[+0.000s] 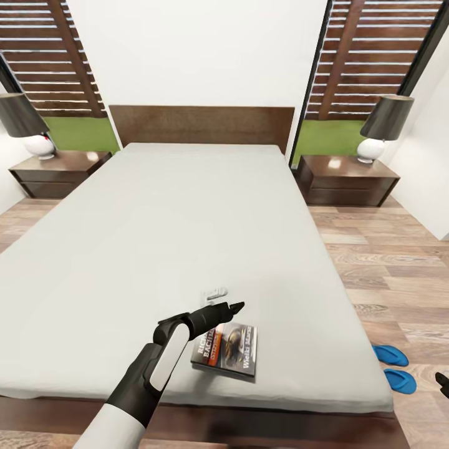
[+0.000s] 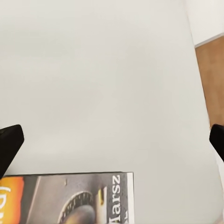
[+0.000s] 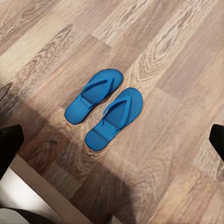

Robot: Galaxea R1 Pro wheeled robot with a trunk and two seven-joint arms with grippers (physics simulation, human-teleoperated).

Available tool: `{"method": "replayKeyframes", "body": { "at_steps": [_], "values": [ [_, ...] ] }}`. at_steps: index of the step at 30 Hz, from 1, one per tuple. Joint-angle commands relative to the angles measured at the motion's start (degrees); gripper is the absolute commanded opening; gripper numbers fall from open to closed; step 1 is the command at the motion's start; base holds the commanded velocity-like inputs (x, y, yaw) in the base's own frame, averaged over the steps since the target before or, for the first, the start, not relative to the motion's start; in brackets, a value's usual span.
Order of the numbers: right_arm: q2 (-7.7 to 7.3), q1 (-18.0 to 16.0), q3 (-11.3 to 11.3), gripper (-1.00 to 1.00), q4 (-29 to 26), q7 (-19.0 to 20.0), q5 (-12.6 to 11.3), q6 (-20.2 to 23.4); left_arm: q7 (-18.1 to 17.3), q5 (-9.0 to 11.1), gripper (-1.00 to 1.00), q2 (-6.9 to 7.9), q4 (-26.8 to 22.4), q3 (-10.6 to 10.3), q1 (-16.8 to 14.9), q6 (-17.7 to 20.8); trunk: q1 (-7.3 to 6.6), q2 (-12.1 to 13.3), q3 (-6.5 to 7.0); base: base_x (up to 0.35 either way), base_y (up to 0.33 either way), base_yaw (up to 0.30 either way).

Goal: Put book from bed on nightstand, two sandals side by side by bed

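Hovering over the bed, the left gripper hangs spread wide just above the book near the mattress's foot; the right gripper, fingers apart, overlooks two sandals side by side on the floor.

Book: thin paperback, dark cover with orange band, lying flat, cover up, on the bed near its foot edge. Two blue sandals: flat on the wood floor just beside the bed's foot corner, side by side, nearly parallel.
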Motion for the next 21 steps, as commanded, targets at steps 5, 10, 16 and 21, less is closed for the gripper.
{"method": "replayKeyframes", "body": {
  "at_steps": [5, 10, 16, 21],
  "values": [
    [0.0, 0.0, -0.1, 1.0, 0.1, 0.4, -0.6, -0.1, -0.1, 0.0, 1.0, -0.02, 0.0, 0.0, 0.0, 0.3, 1.1, -2.0, -0.94, 0.0, 0.0, 0.0],
    [0.0, 0.0, -0.1, 1.0, 0.1, 0.4, -0.6, -0.1, -0.1, 0.0, 1.0, -0.02, 0.0, 0.1, 0.0, 0.3, 1.98, -3.6, -1.66, 0.0, 0.0, 0.0],
    [0.0, 0.0, -0.1, 1.0, 0.1, 0.4, -0.6, -0.1, -0.1, 0.0, 1.0, -0.02, 0.0, 0.1, 0.0, 0.3, 1.98, -3.6, -1.66, 0.0, 0.0, 0.0],
    [0.0, 0.0, -0.1, 1.0, 0.1, 0.4, -0.6, -0.1, -0.1, 0.0, 1.0, -0.02, 0.0, 0.0, 0.0, 0.3, 1.98, -3.6, -1.66, 0.0, 0.0, 0.0]
  ]
}}
